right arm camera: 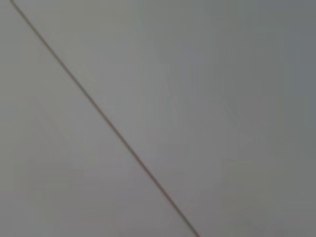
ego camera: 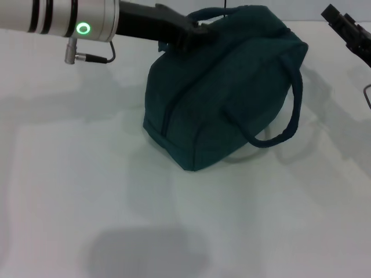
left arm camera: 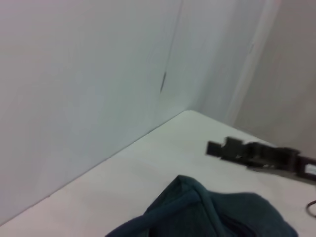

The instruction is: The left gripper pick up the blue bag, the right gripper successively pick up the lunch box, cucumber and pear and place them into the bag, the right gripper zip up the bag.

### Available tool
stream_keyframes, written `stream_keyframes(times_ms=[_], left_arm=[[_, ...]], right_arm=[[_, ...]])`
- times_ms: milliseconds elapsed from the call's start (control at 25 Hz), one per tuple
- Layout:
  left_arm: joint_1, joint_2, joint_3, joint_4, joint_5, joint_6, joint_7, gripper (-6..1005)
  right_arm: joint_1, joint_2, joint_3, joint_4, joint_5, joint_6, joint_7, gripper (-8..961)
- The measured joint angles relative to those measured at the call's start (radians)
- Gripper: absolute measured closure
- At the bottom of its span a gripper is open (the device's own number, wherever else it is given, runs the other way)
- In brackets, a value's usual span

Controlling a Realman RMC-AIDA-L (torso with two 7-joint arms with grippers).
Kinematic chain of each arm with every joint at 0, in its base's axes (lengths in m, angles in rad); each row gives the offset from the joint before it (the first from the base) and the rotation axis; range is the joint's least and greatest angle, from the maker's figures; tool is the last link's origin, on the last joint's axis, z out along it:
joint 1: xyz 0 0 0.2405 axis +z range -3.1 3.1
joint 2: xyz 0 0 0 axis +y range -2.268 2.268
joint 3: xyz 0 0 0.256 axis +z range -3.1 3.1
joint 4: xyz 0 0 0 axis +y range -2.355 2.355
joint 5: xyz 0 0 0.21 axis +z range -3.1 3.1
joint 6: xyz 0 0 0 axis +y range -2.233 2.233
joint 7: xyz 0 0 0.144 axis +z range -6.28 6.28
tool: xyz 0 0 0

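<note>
Two arms raised: left gripper [ego camera: 194,32] reaching level across table's [ego camera: 69,191] far edge, clenched on blue bag's [ego camera: 226,92] handle; bag mid-table; right gripper [ego camera: 348,32] at far right corner, fingers partly open.

even diffuse overhead light; soft shadows on bench [ego camera: 69,191] beside bag [ego camera: 220,98]; left wrist view soft-focus; no glare.

white table [ego camera: 87,191] with soft shadows, pale plain walls [left arm camera: 74,89] meeting in a corner behind it
</note>
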Motion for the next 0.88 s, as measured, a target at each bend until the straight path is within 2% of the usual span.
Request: stream_keyframes(times_ms=[240, 400, 480, 560, 680, 800, 880], left_arm=[[0.027, -0.008, 0.000, -0.001, 0.007, -0.021, -0.007, 931], [0.059, -0.005, 0.000, 0.011, -0.082, -0.025, -0.001, 834], [0.082, -0.001, -0.001, 0.023, -0.138, -0.025, 0.011, 786], [0.105, 0.000, -0.014, 0.040, -0.184, -0.019, 0.027, 584], [0.145, -0.002, -0.054, 0.069, -0.257, 0.032, 0.077, 462], [0.191, 0.001, -0.075, 0.087, -0.340, 0.121, 0.154, 339], [0.232, 0.005, -0.078, 0.091, -0.392, 0.192, 0.226, 314]], right_arm=[[-0.063, -0.008, -0.002, 0.000, -0.061, -0.115, -0.027, 223], [-0.087, -0.009, -0.001, 0.004, -0.082, -0.164, -0.051, 80], [-0.092, -0.010, -0.001, 0.009, -0.094, -0.189, -0.061, 82], [-0.096, -0.010, -0.001, 0.013, -0.106, -0.218, -0.073, 84], [-0.100, -0.014, 0.000, 0.013, -0.133, -0.274, -0.096, 85], [-0.102, -0.026, 0.001, 0.013, -0.179, -0.360, -0.120, 85], [-0.103, -0.040, 0.002, 0.008, -0.224, -0.424, -0.134, 85]])
